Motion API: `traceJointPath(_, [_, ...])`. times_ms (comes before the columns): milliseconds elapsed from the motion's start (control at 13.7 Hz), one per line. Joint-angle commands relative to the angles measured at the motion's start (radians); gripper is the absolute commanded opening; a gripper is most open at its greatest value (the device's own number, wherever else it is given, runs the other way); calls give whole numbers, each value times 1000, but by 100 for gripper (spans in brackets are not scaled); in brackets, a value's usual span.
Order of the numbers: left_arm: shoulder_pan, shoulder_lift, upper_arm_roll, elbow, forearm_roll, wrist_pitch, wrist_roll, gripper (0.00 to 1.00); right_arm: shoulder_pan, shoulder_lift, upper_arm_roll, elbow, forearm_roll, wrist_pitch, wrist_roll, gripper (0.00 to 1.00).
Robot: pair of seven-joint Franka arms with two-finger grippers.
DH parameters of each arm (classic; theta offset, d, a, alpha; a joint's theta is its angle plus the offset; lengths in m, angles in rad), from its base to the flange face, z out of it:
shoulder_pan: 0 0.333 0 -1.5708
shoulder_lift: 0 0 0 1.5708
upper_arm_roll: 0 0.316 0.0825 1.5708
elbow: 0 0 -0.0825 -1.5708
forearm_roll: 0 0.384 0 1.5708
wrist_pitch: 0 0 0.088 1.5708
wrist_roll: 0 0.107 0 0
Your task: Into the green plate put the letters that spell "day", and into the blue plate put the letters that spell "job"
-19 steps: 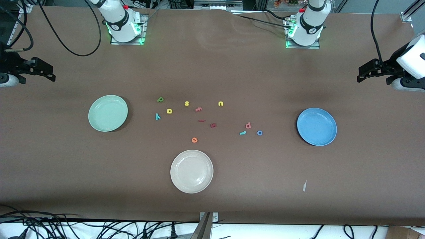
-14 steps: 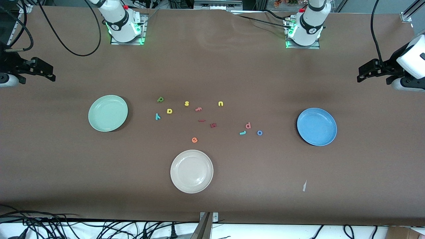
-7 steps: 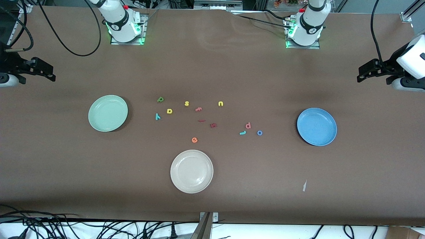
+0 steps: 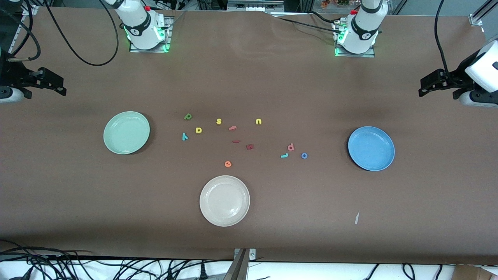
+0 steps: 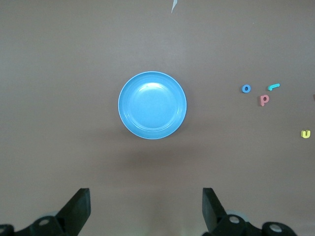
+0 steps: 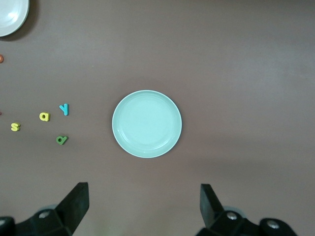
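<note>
My front camera looks down from high across the table [image 4: 249, 241]. Each wrist camera faces straight down from well above: left shares the blue plate [image 5: 152, 105], right the green plate [image 6: 146, 124].

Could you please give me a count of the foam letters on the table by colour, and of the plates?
Yellow foam letters: 3 (a, s, u)
Teal: 2 (y, j)
Olive-green: 1 (d)
Blue: 1 (ring o)
Pink to dark red: 4
Orange: 1 (e)
Round plates: 3
Total: 15
</note>
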Motion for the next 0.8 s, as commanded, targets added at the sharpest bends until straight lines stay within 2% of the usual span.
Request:
traceJointPath(0, [14,-14,-1,2,-4,-5,7,100,1,-11,2,-13,8,1,9,100])
traceJointPath(729, [8,-18,-14,5,-2,-56,7,100,1,-11,2,-13,7,0,7,100])
